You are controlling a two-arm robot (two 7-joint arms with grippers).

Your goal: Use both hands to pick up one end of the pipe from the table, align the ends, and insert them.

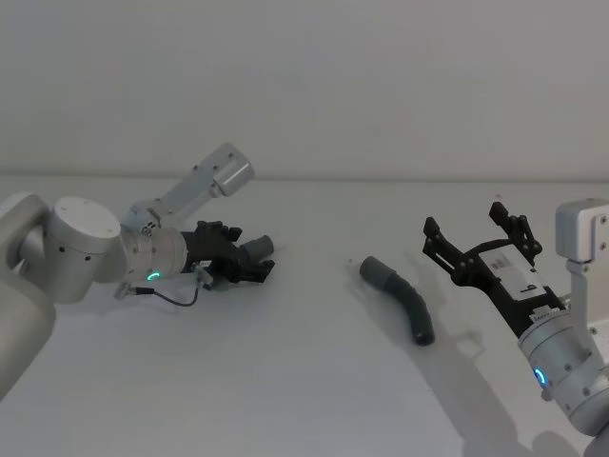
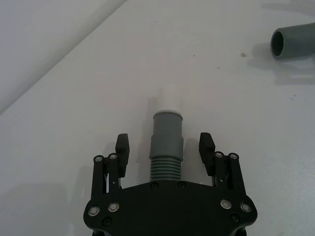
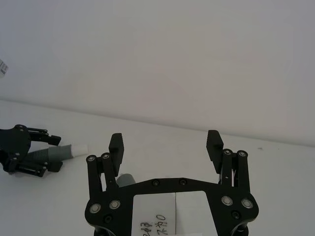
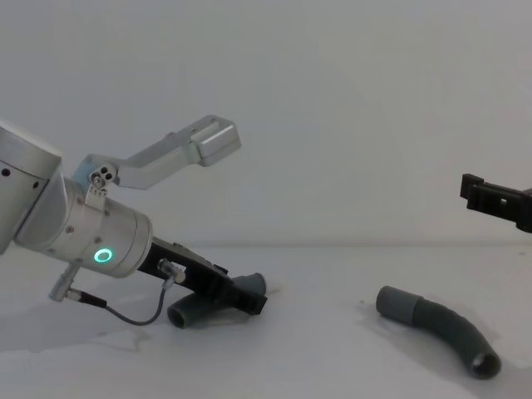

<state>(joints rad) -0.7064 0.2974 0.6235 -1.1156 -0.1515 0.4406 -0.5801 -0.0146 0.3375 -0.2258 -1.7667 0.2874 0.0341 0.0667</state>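
Over to the left side of the counter (image 1: 304, 390) first: left claw (image 1: 255, 267) down low, lying almost flat along the surface, green ring light (image 1: 152, 277) glowing on the wrist behind it. Fingers spread and straddling the shorter pipe piece (image 2: 166, 147), not gripping it. Clear gaps on both sides between the pads (image 2: 206, 145) and the smooth cuff (image 2: 167, 125) in the left wrist view. Ribbed stretch tucked back under the palm, cuff aimed out ahead of the fingertips, a white tip (image 2: 167, 101) poking from its mouth. From the chest view, the other end of that piece resting on the counter beneath the claw's body.

Now across to the right: right claw (image 1: 473, 228) held up off the counter, tilted upward and angled in toward the middle. Opened wide, holding nothing at all, with just wall and counter between its fingertips (image 3: 215, 140) in the right wrist view.

Between the two arms, nearer the right one: longer pipe piece (image 1: 404, 300), lying loose on the counter in a gentle curve. Cuff end turned toward the left claw, other end nearer the robot. Well apart from the shorter piece, and below and beside the right claw rather than inside it.
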